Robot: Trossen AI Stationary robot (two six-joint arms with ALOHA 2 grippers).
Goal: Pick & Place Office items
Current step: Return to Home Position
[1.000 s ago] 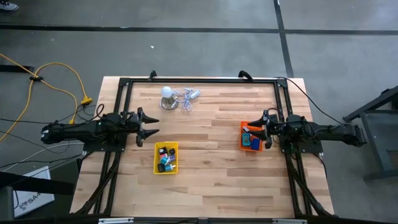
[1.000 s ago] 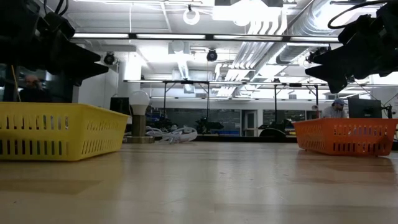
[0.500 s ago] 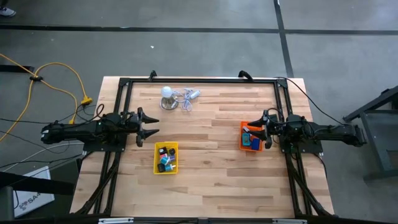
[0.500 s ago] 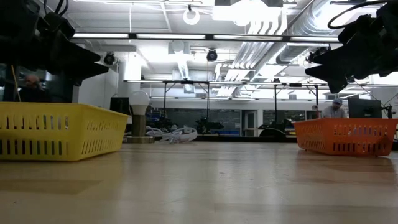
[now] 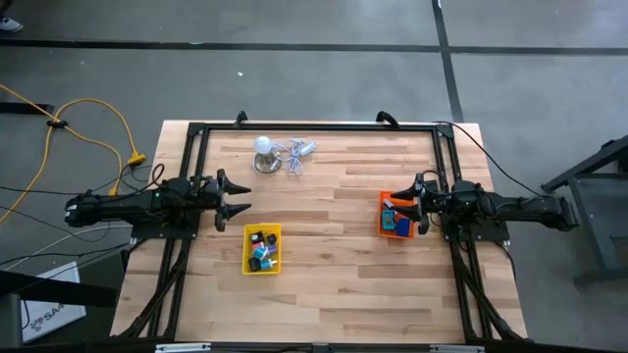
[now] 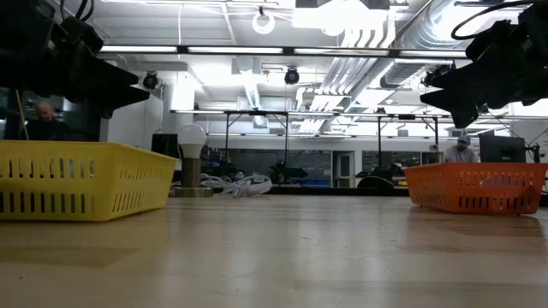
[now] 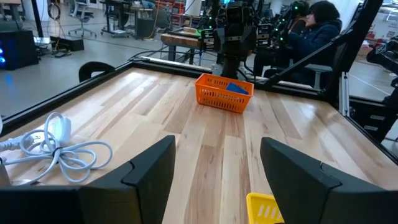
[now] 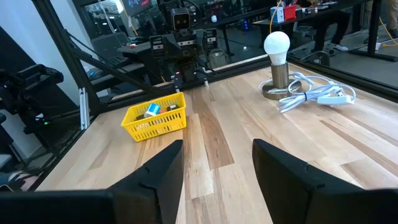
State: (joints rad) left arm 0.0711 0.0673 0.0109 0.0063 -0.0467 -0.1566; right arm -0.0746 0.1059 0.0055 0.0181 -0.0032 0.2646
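Office items (image 5: 263, 255) sit in two trays. One bunch, black, blue and a bit of red, is piled in the yellow tray (image 5: 263, 226), left of centre toward the front of the table (image 5: 334, 294). The rest, mostly blue, lie in the orange tray (image 5: 382, 218) over on the right side. Honestly they're too small to tell which is a clip and which is a block.

Right gripper (image 5: 419, 206) hangs over the orange tray's right edge, up in the air and not touching it. Its jaws are apart and empty. The right wrist view shows both fingers (image 8: 155, 177) spread wide, looking across the table at the yellow tray.

Left gripper (image 5: 245, 197) is off the surface too, near the left edge, just beside the yellow tray's back end and pointing toward the middle. Its jaws are also apart and empty. The fingers (image 7: 149, 171) are clearly separated in the left wrist view, with the orange tray straight ahead on the far side.

In the low view both trays rest flat on the wood, well apart, with the grippers up above them.

Near the back edge, left of centre, a lamp (image 5: 263, 147) with a white bulb stands upright. Its pale cord (image 5: 297, 155) lies in a loose tangle just beside it. A yellow cable (image 5: 98, 127) runs over the floor left of the table. A person (image 7: 314, 31) in dark clothes sits beyond the right arm.
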